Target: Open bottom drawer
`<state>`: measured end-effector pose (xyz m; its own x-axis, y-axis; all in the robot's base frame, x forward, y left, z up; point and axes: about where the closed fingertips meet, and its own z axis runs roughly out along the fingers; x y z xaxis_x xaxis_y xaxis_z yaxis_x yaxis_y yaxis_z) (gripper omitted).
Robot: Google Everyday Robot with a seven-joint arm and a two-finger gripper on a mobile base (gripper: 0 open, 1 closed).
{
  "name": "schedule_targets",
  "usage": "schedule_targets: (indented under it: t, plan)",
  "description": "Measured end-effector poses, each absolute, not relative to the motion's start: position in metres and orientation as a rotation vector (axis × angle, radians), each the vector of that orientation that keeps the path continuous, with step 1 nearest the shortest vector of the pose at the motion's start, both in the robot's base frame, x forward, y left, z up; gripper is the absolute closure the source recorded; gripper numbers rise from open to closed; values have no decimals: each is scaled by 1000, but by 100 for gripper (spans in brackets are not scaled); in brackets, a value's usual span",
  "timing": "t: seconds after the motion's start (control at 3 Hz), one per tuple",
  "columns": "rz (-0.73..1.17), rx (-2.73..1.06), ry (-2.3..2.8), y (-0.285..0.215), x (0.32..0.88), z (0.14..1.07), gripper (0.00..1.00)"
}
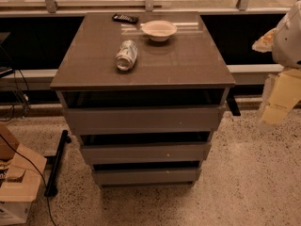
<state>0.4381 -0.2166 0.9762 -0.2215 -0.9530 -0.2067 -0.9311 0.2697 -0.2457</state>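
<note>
At centre of the camera view: grey-brown three-drawer cabinet [141, 121] on a speckled floor [244, 187], with a glossy counter [188, 60] as its top. The drawer fronts are stacked, each narrower than the one above, and a dark gap shows over each.

The bottom drawer [146, 175] is the lowest tier, just above the floor. It has a plain flat front and no handle. The front sits nearly level with the middle drawer [146, 152] above it, and a dark strip of interior shows along its top edge. The top drawer [141, 120] is the widest.

On the counter:
- can [126, 55], lying on its side, left of centre
- shallow white bowl [159, 30], upright, behind and to the right of the can, not touching it
- small black flat object [125, 18] near the back edge, left of the bowl; type unclear

End effector [278, 102]: at the right edge, above counter-top height, well apart from the cabinet and touching nothing. It shows as a pale yellowish blur below a white arm [289, 36]. It is open.

Left side: a cardboard box [21, 185] in the lower corner, a black cable [28, 164] across it, and a black bar [57, 161] on the floor beside the cabinet.
</note>
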Motion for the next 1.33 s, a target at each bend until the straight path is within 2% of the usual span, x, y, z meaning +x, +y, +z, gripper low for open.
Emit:
schedule_targets:
  t: [0.67, 1.0, 1.33]
  plan:
    - [-71, -1701, 2209, -209, 437, 956, 0]
    - [139, -1655, 2162, -185, 422, 881, 0]
    - [183, -1586, 2179, -179, 416, 860, 0]
